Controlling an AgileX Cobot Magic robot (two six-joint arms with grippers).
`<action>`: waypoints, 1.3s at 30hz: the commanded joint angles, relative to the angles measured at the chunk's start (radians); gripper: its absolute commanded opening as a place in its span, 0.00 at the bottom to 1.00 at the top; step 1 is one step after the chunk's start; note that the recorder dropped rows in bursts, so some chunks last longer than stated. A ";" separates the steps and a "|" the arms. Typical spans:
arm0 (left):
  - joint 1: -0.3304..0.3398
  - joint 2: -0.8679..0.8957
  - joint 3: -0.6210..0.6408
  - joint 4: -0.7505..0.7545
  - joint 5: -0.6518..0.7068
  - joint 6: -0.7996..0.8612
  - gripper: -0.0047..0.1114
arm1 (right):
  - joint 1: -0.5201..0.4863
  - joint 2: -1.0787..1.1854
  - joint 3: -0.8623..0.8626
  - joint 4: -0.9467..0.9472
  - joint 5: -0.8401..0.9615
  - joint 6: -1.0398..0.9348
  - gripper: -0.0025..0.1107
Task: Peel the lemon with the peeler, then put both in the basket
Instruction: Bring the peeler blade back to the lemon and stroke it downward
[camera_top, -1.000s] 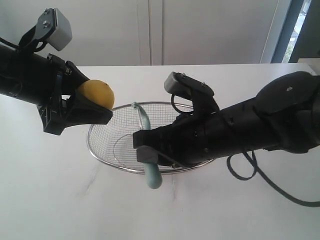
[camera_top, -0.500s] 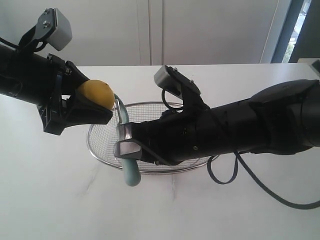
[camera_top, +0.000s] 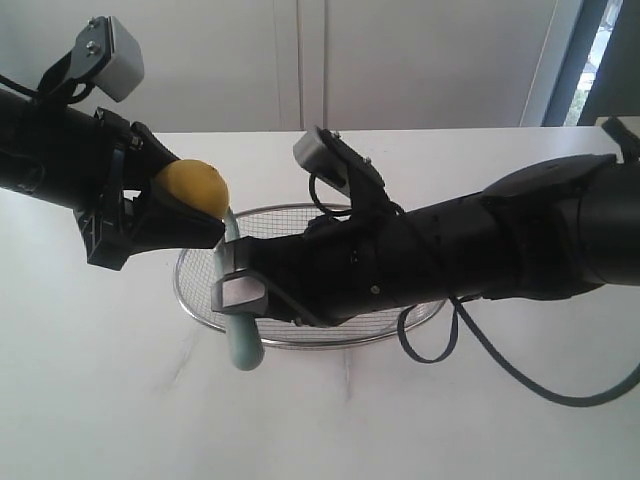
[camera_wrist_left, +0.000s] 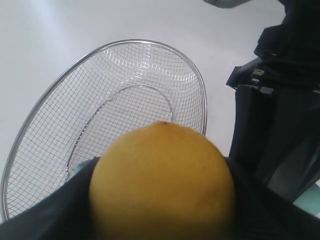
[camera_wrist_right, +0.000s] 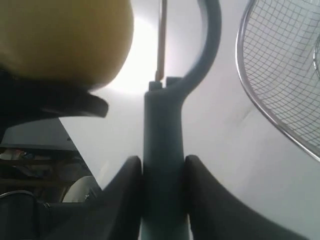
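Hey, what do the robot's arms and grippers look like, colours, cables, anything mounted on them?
The left arm and right arm are matte black with bulky rounded casings, ending in black wedge-shaped jaws. The left wrist camera and right wrist camera are boxy, light grey, on black brackets. A black cable loops loose beneath the right arm.

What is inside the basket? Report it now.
Only bare wire mesh shows inside the basket; nothing lies in the visible part. The lemon covers the rest.
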 joint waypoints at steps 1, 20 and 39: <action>-0.002 -0.006 0.006 -0.032 0.019 -0.004 0.04 | 0.001 0.000 -0.010 0.007 0.026 -0.013 0.02; -0.002 -0.006 0.006 0.012 0.001 -0.004 0.04 | -0.001 -0.037 -0.010 0.001 0.027 -0.013 0.02; -0.002 -0.006 0.006 0.019 0.000 -0.025 0.04 | -0.001 -0.114 -0.010 -0.046 -0.038 0.010 0.02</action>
